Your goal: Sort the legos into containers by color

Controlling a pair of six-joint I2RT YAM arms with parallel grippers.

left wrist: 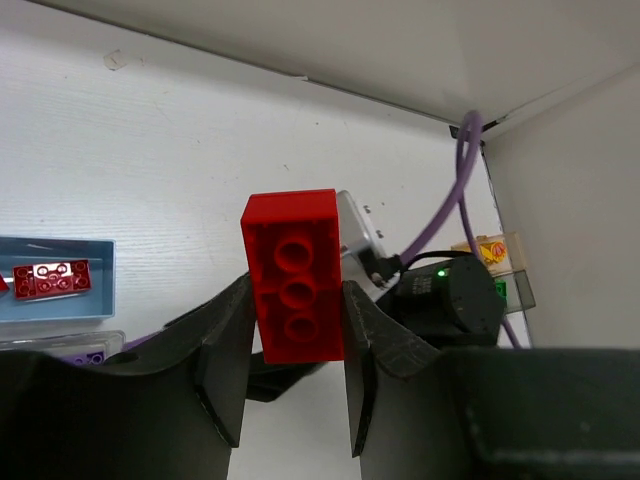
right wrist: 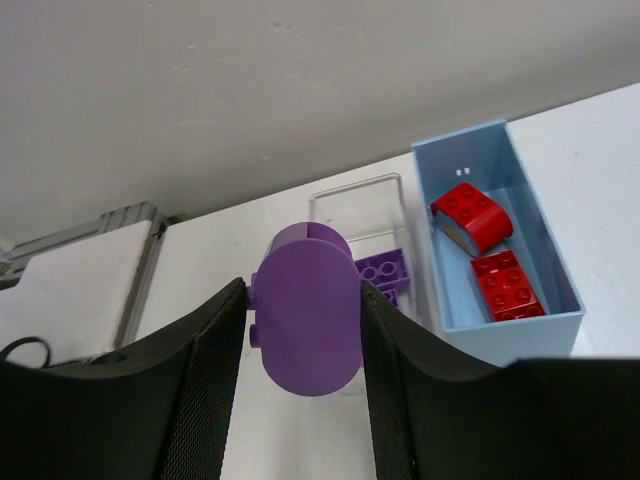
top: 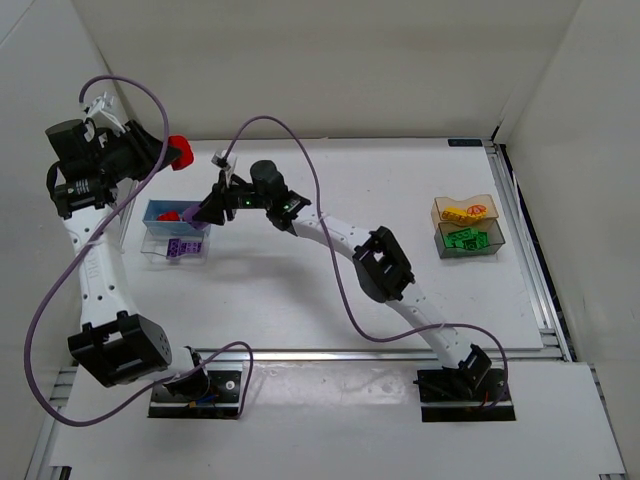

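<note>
Left gripper point(left wrist: 296, 300) pinched on red brick point(left wrist: 293, 262), raised well above table. Right gripper point(right wrist: 303, 298) pinched on purple rounded block point(right wrist: 305, 325), near clear container point(right wrist: 352, 188) and blue container point(right wrist: 512, 338).

Risks judged:
- Both drop points adjacent; arm collision possible if approached together.
- Rounded block gripped on studded face and the face opposite; twist or slip likely.
- Hard glossy plastic; bounce-out expected if released high.
- Thin-walled light boxes easily nudged.

Red bricks point(right wrist: 505, 285) lying in blue container, purple brick point(right wrist: 383, 270) in clear one.

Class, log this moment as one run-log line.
left end effector: shut on red lego; right end effector: shut on purple lego; blue container: two red bricks; clear container: purple brick
</note>
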